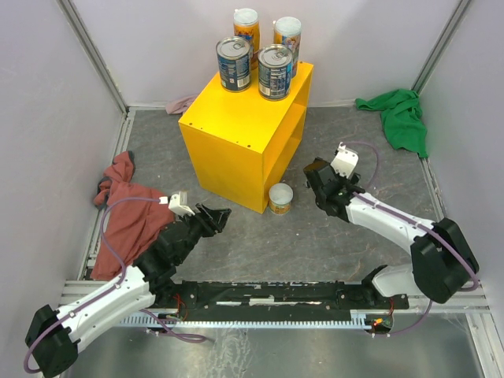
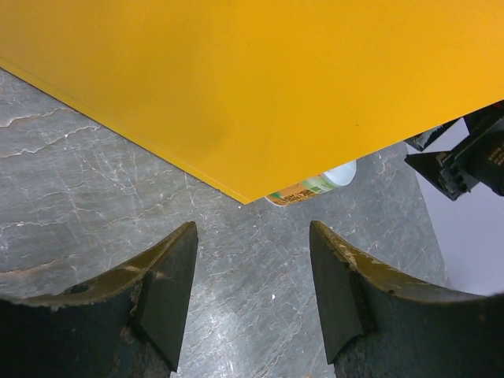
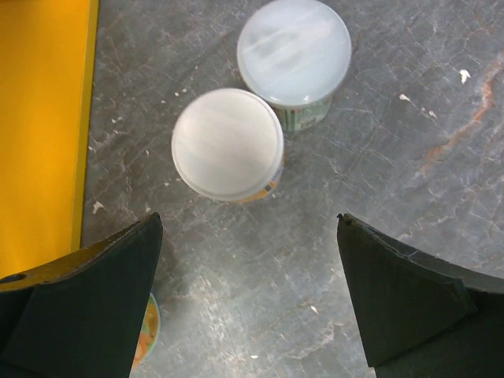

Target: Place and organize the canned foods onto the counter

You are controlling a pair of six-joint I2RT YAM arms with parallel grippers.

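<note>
Grey marbled tabletop [image 1: 315, 236]: yellow counter [image 1: 236, 134] mid-table, blue cans [image 1: 234, 64] and orange cans [image 1: 246, 27] on its top's far end. My right claw [image 3: 247, 220] gapes wide, empty, above two short white-lidded cans [image 3: 227, 144] just beside the counter. My left claw [image 2: 252, 228] is part-open, empty, by the counter's near corner.

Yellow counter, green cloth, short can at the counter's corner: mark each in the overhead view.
Yellow counter [image 1: 236, 118], overhead view, bare part of its flat top.
Green cloth [image 1: 403, 116], overhead view, middle of the bunched fabric.
Short can [image 1: 280, 193], overhead view, its white lid.
</note>
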